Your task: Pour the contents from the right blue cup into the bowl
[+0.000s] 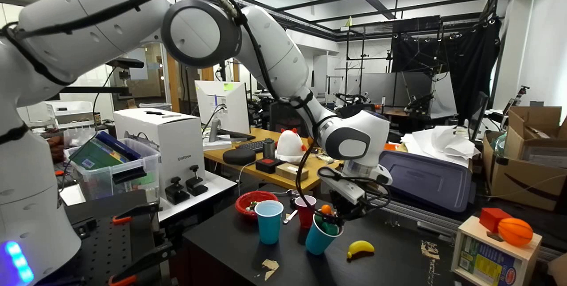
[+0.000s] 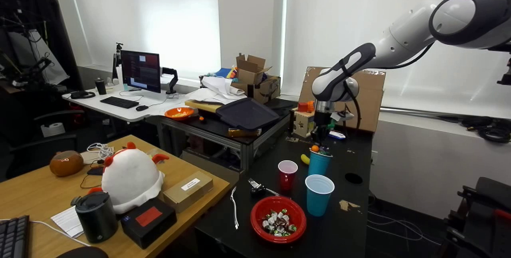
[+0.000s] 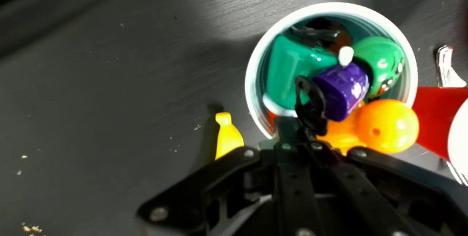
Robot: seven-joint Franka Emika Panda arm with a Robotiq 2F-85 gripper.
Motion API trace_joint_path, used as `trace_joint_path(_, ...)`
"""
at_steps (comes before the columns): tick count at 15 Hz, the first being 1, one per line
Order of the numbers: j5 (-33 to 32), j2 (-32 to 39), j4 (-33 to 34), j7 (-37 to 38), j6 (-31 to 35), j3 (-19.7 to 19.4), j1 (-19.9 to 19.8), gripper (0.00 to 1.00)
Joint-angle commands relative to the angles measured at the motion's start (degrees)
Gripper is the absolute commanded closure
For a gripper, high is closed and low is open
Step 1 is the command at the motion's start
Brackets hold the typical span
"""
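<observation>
- One right blue cup (image 1: 319, 241) is held tilted at the black table (image 1: 394, 268), on the banana's side of the group; contact between its base and the tabletop cannot be determined.
- Its outer wall is plain teal-blue; the mouth is edged by a thick white rim, and fine ridges are shown on the pale inner wall.
- The mouth is crowded with small glossy pieces: a teal piece (image 3: 285, 71), a bright green piece (image 3: 378, 62) marked with a face, a purple piece (image 3: 340, 91) and an orange piece (image 3: 389, 126) – the last raised above the rim.
- The gripper (image 3: 298, 133) is positioned at the rim; its fingers are pressed together, with the cup's edge pinched between them.
- The bowl (image 2: 258, 217) – red, shallow, round – is set apart from the held cup and is partly filled with wrapped pieces (image 2: 279, 224).
- The other blue cup (image 2: 318, 200) and the red cup (image 2: 287, 176) are stood upright between them.
- The yellow banana (image 1: 360, 248) is laid near the held cup.
</observation>
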Motion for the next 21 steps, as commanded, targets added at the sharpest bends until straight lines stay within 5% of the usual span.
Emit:
trace_joint_path(1,0.43,-3.84,-2.8,-4.15,-6.12,0.82,-0.63,1.0)
trace_joint_path(16,0.27,-7.3,-5.14,-4.08,-7.28,-0.91,0.42,0.98)
trace_joint_path(18,0.19,-7.52,-5.34,-4.15,-7.53,-0.93,0.45,0.73)
trace_joint_path(21,-0.56,-7.27,-5.32,-3.48,-8.29,-1.44,1.27,0.54)
